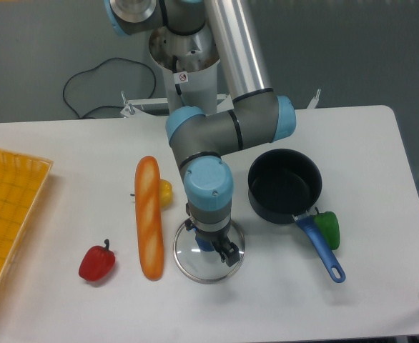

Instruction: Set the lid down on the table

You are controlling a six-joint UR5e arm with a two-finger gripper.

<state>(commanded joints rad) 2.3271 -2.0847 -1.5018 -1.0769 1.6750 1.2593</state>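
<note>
The lid (195,264), a clear glass disc with a silver rim, lies flat on the white table (381,157) between the baguette and the saucepan. Its blue centre knob is mostly hidden under my gripper (209,246), which hangs straight over the lid's middle. The fingers are open and do not pinch the knob.
A baguette (149,216) lies just left of the lid, with a small yellow fruit (166,191) behind it. A red pepper (96,262) sits further left. The dark saucepan (284,186) with its blue handle (322,250) and a green pepper (328,227) are to the right. A yellow mesh tray (6,214) lies at the left edge.
</note>
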